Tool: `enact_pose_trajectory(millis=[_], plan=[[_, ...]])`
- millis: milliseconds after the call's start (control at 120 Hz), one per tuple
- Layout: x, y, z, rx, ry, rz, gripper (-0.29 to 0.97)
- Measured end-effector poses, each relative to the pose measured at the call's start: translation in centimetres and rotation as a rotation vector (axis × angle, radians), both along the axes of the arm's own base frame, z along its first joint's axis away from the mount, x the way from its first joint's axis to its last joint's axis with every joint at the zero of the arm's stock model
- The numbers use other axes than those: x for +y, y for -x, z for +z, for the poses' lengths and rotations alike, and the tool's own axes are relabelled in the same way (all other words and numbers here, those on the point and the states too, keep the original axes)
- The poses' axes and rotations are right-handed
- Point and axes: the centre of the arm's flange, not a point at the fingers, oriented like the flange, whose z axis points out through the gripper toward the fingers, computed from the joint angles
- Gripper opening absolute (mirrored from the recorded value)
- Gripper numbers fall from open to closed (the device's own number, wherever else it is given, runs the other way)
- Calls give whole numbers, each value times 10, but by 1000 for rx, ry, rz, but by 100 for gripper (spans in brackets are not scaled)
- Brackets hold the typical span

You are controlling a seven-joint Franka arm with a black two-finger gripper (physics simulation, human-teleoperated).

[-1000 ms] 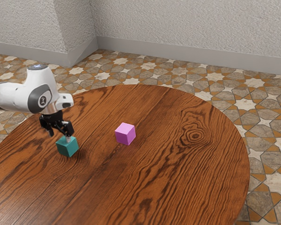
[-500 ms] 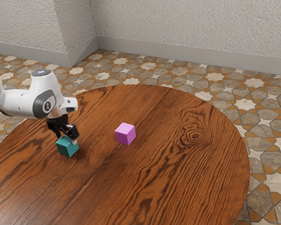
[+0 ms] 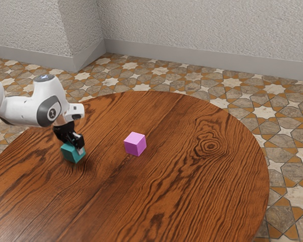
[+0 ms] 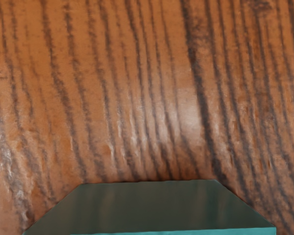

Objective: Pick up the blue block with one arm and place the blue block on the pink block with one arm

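Over wooden table (image 3: pixel 192 166), bent arm (image 3: pixel 25 108) reaches down, hand (image 3: pixel 73 146) clamped on blue block (image 3: pixel 69 154)

The round wooden table (image 3: pixel 192 191) is varnished and glossy, with dark grain. At the left, the teal-blue cube (image 3: pixel 69 153) looks smooth with a faint sheen. The pink cube (image 3: pixel 135 143) at centre is matt. The grey wall (image 3: pixel 217 25) along the top is rough stucco.
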Motion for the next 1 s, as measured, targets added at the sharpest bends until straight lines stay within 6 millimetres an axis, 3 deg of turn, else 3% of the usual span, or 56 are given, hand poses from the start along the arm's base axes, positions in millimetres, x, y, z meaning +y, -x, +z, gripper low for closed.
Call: enact_pose_trajectory(millis=[75, 158, 325, 500, 625, 725, 1000], plan=[[-12, -28, 38, -23, -20, -33, 37], [-36, -48, 55, -15, -8, -57, 38], [-89, -82, 61, -7, 55, -80, 38], [-112, -127, 47, -29, 94, -67, 39], [-131, -150, 54, -63, 59, -80, 39], [-140, -158, 55, -74, 42, -72, 39], [-168, -157, 53, -52, 46, -11, 39]])
